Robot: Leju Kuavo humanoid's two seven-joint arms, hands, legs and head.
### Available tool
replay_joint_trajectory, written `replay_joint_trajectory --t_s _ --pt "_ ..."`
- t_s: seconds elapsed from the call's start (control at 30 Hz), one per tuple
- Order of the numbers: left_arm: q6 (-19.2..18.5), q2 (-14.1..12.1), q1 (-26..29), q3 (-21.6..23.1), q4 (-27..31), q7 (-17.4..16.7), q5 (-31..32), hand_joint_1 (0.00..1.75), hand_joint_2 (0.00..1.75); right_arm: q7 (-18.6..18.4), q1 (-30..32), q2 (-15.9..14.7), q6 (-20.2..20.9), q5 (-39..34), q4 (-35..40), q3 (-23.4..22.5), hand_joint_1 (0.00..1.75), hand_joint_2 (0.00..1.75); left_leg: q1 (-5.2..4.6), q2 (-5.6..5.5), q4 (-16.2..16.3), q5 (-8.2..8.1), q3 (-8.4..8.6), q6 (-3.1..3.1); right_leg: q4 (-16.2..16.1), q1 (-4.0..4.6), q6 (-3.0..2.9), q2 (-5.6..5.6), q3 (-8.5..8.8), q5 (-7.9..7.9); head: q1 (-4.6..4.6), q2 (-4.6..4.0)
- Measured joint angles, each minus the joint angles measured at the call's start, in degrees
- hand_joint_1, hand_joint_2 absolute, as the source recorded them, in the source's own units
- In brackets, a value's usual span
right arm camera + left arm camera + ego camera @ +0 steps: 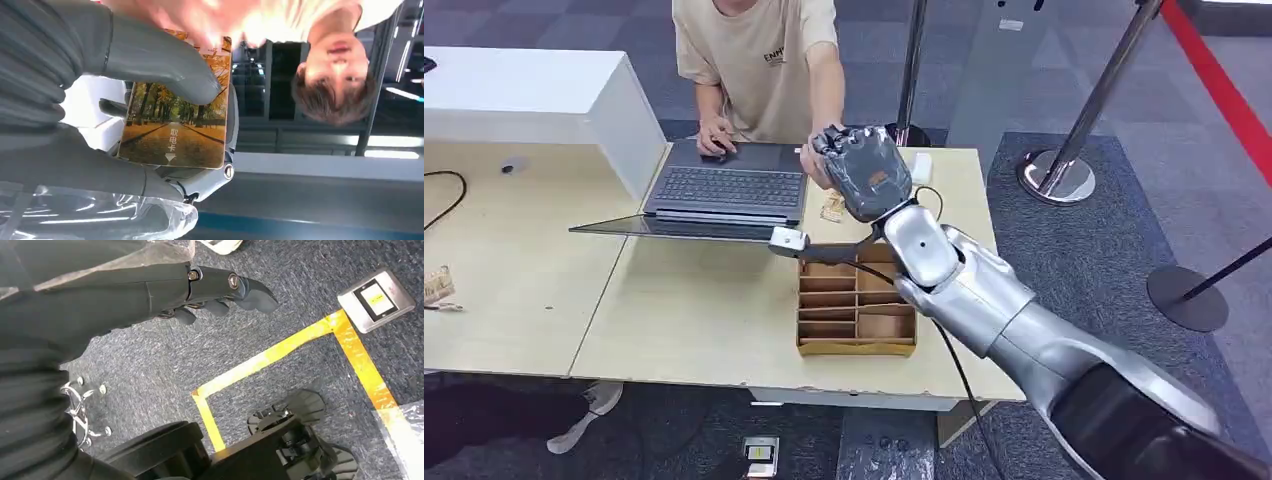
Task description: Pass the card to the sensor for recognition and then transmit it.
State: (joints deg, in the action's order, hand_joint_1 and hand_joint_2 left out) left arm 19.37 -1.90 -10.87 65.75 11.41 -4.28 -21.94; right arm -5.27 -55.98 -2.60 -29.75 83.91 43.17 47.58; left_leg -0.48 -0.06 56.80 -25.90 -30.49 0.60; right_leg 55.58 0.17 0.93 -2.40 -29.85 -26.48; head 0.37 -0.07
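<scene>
My right hand point(866, 170) is raised over the far side of the desk, by the laptop's right edge. It holds a card point(176, 125) printed with an autumn tree avenue, the thumb point(165, 65) pressing its face against the fingers behind. A person's hand point(816, 165) reaches in and meets my right hand at the card; in the right wrist view that hand point(200, 20) is a blur at the card's edge. My left hand point(220, 292) hangs over the grey carpet, fingers open, nothing in it.
A person in a beige shirt point(759, 60) sits behind the desk, one hand on the open laptop point(724, 190). A cardboard divider box point(854, 310) lies under my forearm. A small white device point(789, 238) sits by the laptop. Stanchion posts point(1064, 170) stand right.
</scene>
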Motion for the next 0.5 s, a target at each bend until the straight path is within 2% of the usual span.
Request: replay_joint_trajectory --t_s 0.4,0.43,0.5 --pt "0.0 0.1 0.0 0.0 0.0 0.0 0.0 0.00 1.75 0.0 -0.7 0.4 0.1 0.0 -4.4 2.3 1.75 1.75 0.01 0.03 0.0 0.01 0.00 0.00 0.0 0.01 -0.01 0.00 -0.01 0.00 0.00 0.00" --pt "0.0 0.1 0.0 0.0 0.0 0.0 0.0 0.00 1.75 0.0 -0.9 0.4 1.8 0.5 -4.6 2.5 1.75 1.75 0.00 0.03 0.0 0.00 0.00 0.00 0.0 0.01 0.00 0.00 -0.01 0.00 0.00 0.00" --pt "0.2 0.1 0.0 0.0 0.0 0.2 -0.3 0.00 1.75 0.4 -1.6 0.5 8.3 1.5 -5.8 3.1 1.75 1.75 0.00 0.05 0.0 0.00 0.00 0.00 0.0 0.01 0.00 0.01 -0.02 0.00 0.00 0.00"
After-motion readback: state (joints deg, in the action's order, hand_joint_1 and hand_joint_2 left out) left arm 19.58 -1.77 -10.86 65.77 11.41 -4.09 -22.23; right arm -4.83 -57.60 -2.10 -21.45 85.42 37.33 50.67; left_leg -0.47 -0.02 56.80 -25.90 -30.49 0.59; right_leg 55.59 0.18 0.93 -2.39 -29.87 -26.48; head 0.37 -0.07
